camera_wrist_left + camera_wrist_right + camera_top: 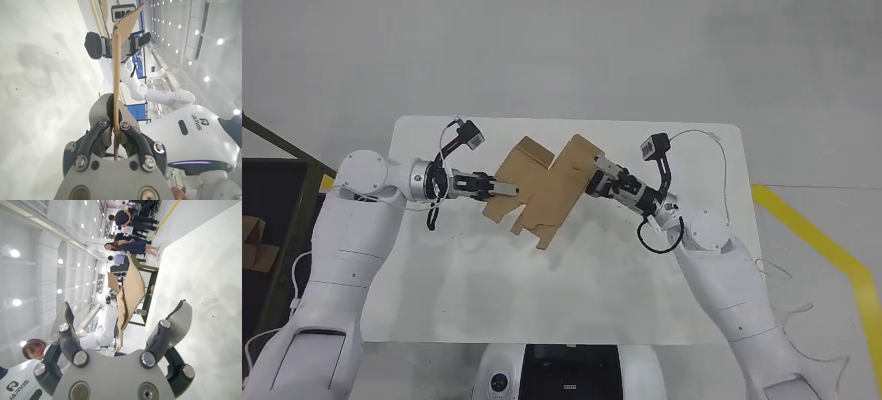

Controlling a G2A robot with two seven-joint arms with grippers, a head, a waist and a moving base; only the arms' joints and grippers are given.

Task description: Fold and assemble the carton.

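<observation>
- The carton [542,190] is plain brown cardboard on both faces.
- The worktop [542,290] is white, marked with a few small dark specks.
- The left end effector [506,187] has silver-grey metal plates, black links and bright steel screws.
- The right end effector [594,181] has the same silver-grey and black, with black pads on its fingers.
- The floor [642,60] is pale grey, crossed by a yellow stripe [812,235].
- The frame [282,145] beside the worktop is olive green.

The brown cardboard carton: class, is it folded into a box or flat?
Flat: the brown cardboard carton is spread, flaps out, in the top view; the left tool grips it as one thin edge-on sheet.
</observation>
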